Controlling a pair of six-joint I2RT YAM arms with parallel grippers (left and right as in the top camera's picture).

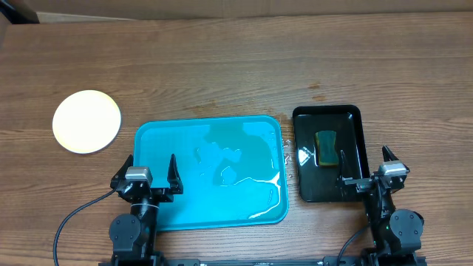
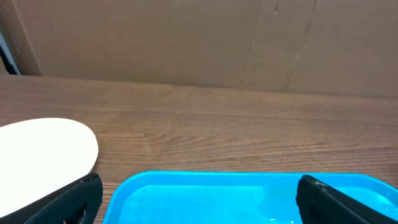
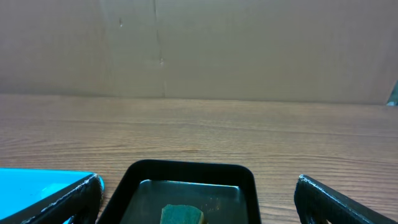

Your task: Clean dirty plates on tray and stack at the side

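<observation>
Both grippers gape wide: left gripper straddles the near edge of the tray, with the plates, perhaps stacked, beyond its left finger; right gripper sits on the near side of the sponge.

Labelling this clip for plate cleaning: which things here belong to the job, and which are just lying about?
Job: pale plate; turquoise tray; sponge; black tray holding it.
Lying about: only the cardboard behind the table.

The wooden table bears a pale plate, turquoise tray, black tray.
</observation>
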